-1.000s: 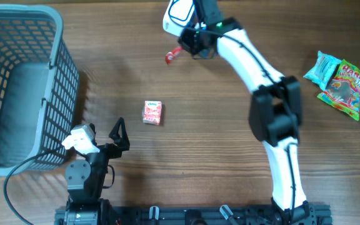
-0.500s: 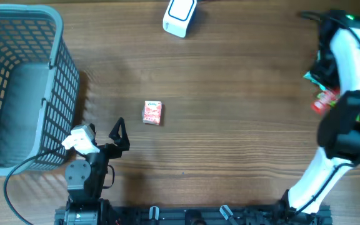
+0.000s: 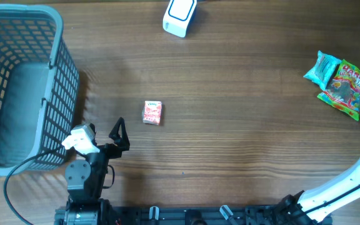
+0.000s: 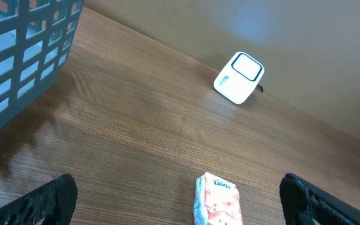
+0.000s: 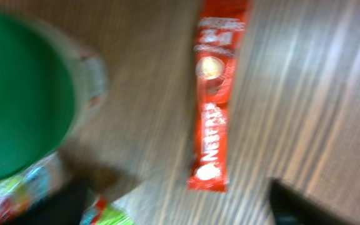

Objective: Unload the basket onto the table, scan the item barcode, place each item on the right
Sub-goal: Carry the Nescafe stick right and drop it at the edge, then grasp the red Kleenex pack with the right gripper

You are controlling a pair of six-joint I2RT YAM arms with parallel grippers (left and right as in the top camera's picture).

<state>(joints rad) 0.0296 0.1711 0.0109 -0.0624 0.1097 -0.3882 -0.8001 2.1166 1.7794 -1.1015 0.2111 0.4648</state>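
The right gripper [image 5: 186, 201] has its fingers apart over the red Nescafé sachet [image 5: 214, 94], which lies free on the table [image 3: 230, 125] beside a green lid [image 5: 17, 94], well apart from the white scanner [image 3: 180, 14]. Rising straight up would likely leave it undisturbed. The left gripper [image 4: 188, 199] gapes before a Kleenex pack [image 4: 219, 201].

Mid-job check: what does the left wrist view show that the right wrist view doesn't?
Left wrist only: the mesh basket, the white scanner and the Kleenex pack. Right wrist only: a red stick sachet lying flat on the wood, a green lid and the corner of a colourful packet. Both: the wooden table.
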